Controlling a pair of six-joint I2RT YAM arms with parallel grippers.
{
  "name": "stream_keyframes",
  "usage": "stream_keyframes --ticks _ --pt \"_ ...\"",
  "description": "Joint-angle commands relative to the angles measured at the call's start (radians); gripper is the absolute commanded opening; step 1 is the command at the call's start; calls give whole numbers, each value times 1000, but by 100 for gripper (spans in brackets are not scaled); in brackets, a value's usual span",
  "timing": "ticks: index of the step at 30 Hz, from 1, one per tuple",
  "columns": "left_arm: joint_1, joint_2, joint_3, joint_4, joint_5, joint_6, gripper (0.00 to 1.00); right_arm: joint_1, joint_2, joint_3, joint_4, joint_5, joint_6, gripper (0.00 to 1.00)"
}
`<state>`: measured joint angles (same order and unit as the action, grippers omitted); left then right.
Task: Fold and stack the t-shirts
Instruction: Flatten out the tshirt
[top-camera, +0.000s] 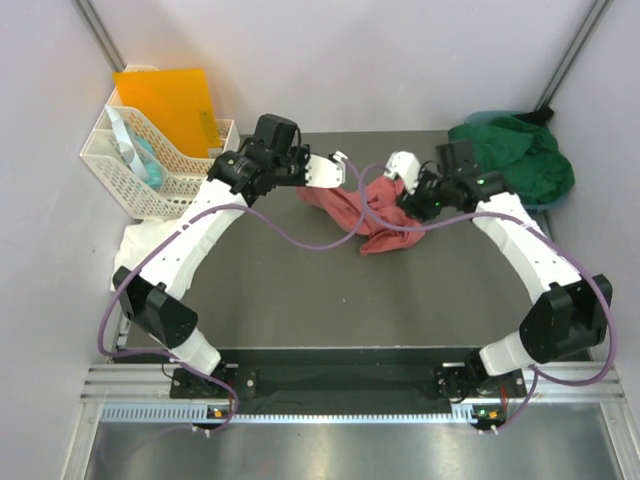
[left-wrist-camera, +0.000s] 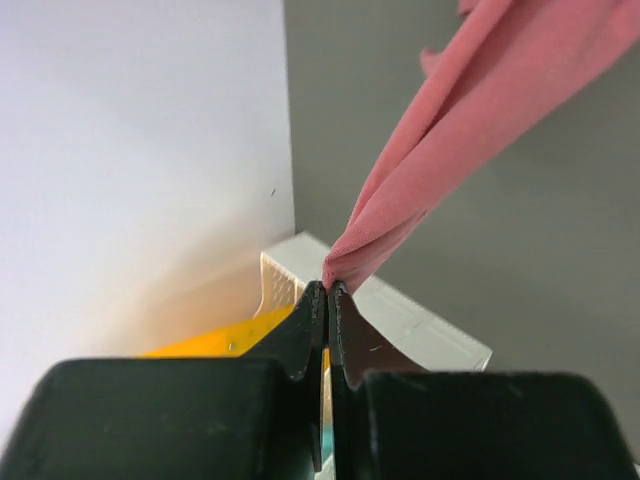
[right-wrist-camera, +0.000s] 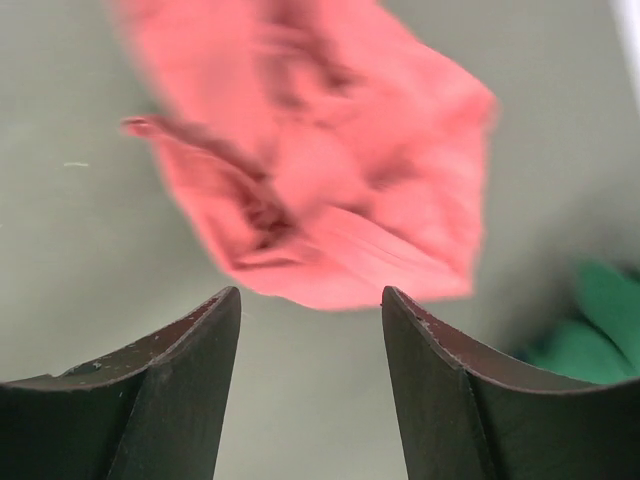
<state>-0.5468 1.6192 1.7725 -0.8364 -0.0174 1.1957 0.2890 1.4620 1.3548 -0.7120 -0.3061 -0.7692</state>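
The salmon-pink t-shirt (top-camera: 352, 213) lies crumpled on the dark mat at the back middle. My left gripper (top-camera: 341, 166) is shut on one edge of it; in the left wrist view the pink cloth (left-wrist-camera: 450, 140) stretches up from the pinched fingertips (left-wrist-camera: 328, 290). My right gripper (top-camera: 398, 170) is open, close by the shirt's right side; its wrist view shows the pink shirt (right-wrist-camera: 330, 170) just beyond the spread fingers (right-wrist-camera: 310, 292). The dark green t-shirt (top-camera: 515, 155) lies bunched at the back right. The white t-shirt (top-camera: 150, 238) lies at the left, partly under the left arm.
A white lattice basket (top-camera: 150, 165) with an orange folder (top-camera: 170, 105) stands at the back left. White walls close in the back and sides. The dark mat (top-camera: 330, 300) spreads in front of the shirts.
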Motion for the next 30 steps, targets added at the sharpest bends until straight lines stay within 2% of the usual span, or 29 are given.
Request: stream_keyframes --ticks 1,4,10,21,30 --pt "38 -15 -33 213 -160 -41 0 79 -38 -98 17 -87 -48 59" --pt "44 1 -50 238 -176 -80 0 165 -31 -172 92 -65 -45 58" --pt "30 8 -50 234 -168 -137 0 231 44 -203 164 -45 -22 57" --pt "-2 -42 -94 227 -179 -159 0 228 195 -157 336 55 15 54" --pt "-5 -88 -153 250 -202 -140 0 191 277 -65 332 68 24 51"
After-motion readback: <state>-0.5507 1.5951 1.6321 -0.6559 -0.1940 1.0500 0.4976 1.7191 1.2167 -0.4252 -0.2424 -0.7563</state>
